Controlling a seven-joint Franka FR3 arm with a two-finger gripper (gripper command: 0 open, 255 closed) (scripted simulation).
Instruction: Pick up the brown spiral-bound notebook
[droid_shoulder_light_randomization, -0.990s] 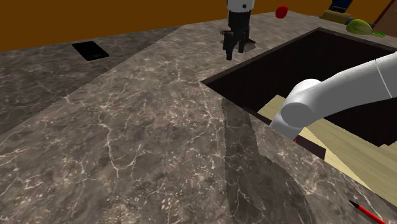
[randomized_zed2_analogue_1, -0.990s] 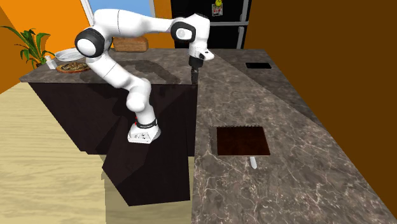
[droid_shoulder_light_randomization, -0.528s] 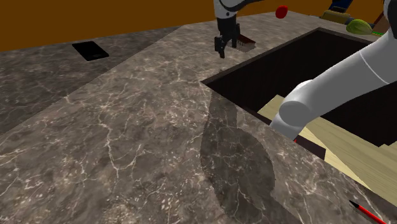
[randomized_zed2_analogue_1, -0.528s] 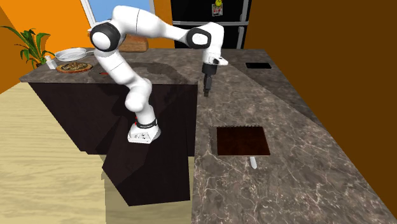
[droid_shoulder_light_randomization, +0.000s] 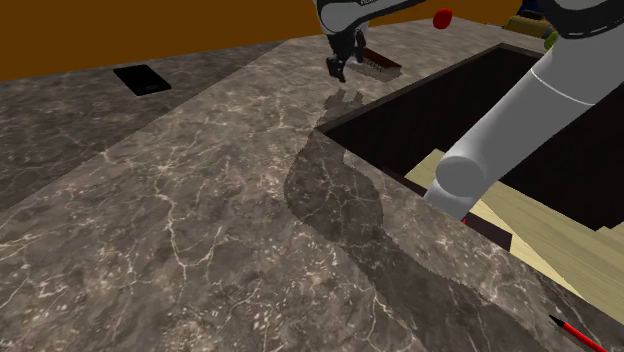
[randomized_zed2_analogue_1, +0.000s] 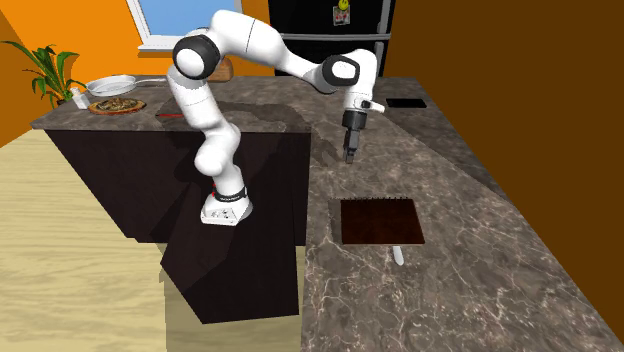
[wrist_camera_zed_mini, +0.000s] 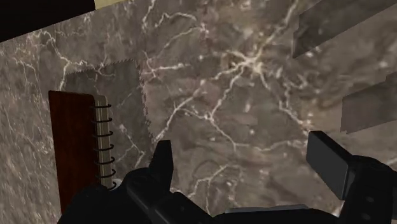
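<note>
The brown spiral-bound notebook (randomized_zed2_analogue_1: 380, 221) lies flat on the dark marble counter (randomized_zed2_analogue_1: 450, 250), near the counter's edge. In the shoulder view the notebook (droid_shoulder_light_randomization: 380, 66) lies at the far end, just right of my gripper (droid_shoulder_light_randomization: 338, 69). The gripper (randomized_zed2_analogue_1: 351, 153) hangs above the counter, short of the notebook and apart from it. In the wrist view the gripper (wrist_camera_zed_mini: 245, 162) stands open with bare marble between its fingers (wrist_camera_zed_mini: 163, 160). The notebook (wrist_camera_zed_mini: 75, 146) lies off to one side of the fingers, its wire spiral (wrist_camera_zed_mini: 105, 143) facing them.
A flat black device (droid_shoulder_light_randomization: 143, 80) lies on the counter, and the same device (randomized_zed2_analogue_1: 406, 102) shows in the second exterior view. Beside the counter drops a deep gap (droid_shoulder_light_randomization: 520, 130) with the arm's base in it. A small white object (randomized_zed2_analogue_1: 399, 255) sticks out from under the notebook. A red pen (droid_shoulder_light_randomization: 575, 332) lies far from it.
The arm has swung across the counter, carrying the gripper nearer the notebook: right and down in the second exterior view, left in the shoulder view. Fingers stay open.
</note>
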